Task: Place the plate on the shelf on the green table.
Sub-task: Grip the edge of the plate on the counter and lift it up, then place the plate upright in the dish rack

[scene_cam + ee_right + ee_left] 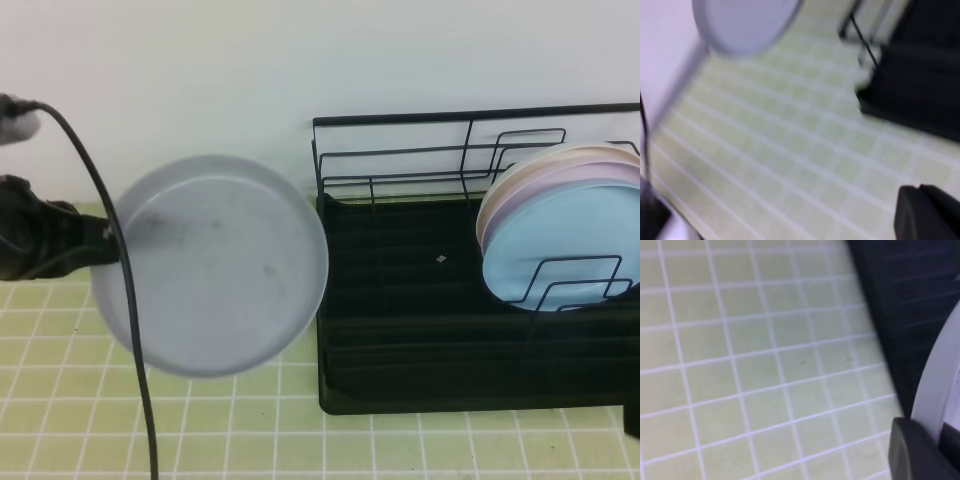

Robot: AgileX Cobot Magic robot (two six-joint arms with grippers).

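The plate (215, 265), large, round and pale grey with dark smudges, hangs tilted above the green table (260, 430), just left of the shelf (430, 330). My left gripper (105, 240) is shut on the plate's left rim. In the left wrist view the plate's rim (940, 385) rises out of a dark finger (915, 450), with the shelf's black tray (905, 300) behind. The right wrist view is blurred; it shows the plate (740, 20) far off, the shelf (920, 85) and my right gripper (927, 212) shut with nothing in it.
Several plates, cream, pink and light blue (560, 235), stand upright in the shelf's right end behind wire dividers. The shelf's left and middle slots hold nothing. A black cable (125, 290) hangs across the plate's left side. A white wall stands behind.
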